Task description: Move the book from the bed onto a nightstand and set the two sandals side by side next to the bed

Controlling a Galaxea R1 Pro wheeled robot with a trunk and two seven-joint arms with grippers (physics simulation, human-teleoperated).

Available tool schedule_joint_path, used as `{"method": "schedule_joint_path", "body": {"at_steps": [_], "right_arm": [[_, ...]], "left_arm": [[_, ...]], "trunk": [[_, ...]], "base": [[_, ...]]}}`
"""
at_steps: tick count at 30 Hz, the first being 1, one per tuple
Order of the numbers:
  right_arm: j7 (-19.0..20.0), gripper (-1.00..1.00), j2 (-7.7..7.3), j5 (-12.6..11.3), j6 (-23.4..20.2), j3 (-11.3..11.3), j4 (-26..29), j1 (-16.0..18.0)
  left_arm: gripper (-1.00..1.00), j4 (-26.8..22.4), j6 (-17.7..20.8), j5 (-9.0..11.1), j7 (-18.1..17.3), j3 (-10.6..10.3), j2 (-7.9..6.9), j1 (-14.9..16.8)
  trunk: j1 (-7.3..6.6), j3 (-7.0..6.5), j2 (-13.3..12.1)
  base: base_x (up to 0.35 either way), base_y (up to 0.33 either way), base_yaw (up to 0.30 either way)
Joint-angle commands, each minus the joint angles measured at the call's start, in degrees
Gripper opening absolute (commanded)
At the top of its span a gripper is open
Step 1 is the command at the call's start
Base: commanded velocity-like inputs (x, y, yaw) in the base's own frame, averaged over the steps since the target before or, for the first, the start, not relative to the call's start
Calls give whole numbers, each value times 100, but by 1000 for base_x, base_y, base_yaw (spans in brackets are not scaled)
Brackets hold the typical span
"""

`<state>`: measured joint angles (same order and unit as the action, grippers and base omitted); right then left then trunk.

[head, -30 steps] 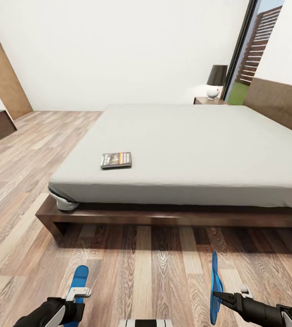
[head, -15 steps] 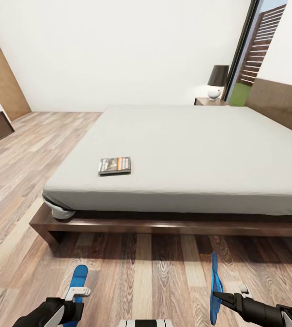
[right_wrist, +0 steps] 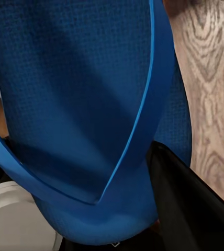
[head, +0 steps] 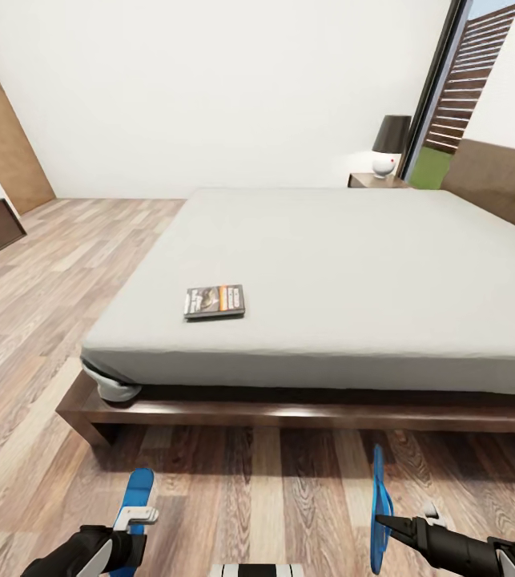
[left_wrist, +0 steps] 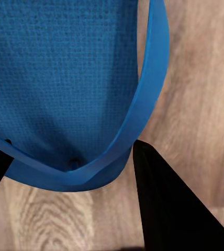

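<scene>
Between the earlier head pictures and now the whole scene has slid a little, so the camera moved; both arms and their loads sit at the same spots low in the view. The book (head: 215, 302) lies flat on the pale mattress near the left front corner of the bed (head: 305, 407), dark cover up with an orange band. The left gripper (head: 133, 517) is clenched on the left sandal (head: 138, 490), which lies roughly flat above the floor (head: 41, 320). The right gripper (head: 385, 522) grasps the right sandal (head: 380, 505), turned on edge so it reads as a thin blue strip. The wrist views add the textured blue soles and thong straps, with a black finger (left_wrist: 169, 209) beside the left one's toe. Far behind the bed a nightstand (head: 373, 181) carries a lamp (head: 388, 144).
</scene>
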<state>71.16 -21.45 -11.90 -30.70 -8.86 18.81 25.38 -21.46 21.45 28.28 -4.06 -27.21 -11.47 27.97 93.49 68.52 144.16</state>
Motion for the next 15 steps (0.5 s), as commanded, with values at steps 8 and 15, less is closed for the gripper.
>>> {"method": "schedule_joint_path", "body": {"at_steps": [8, 15], "right_arm": [[12, -100, 0, -14, -50, -11, 0, 2], [12, -100, 0, -14, -53, -11, 0, 0]], "left_arm": [[-100, -7, 22, 11, 2, -13, -5, -1], [-100, -8, 29, 18, 2, -13, -5, 0]], "trunk": [[-1, 5, 2], [-1, 5, 2]], "base": [[262, 17, 0], [71, 12, 0]]}}
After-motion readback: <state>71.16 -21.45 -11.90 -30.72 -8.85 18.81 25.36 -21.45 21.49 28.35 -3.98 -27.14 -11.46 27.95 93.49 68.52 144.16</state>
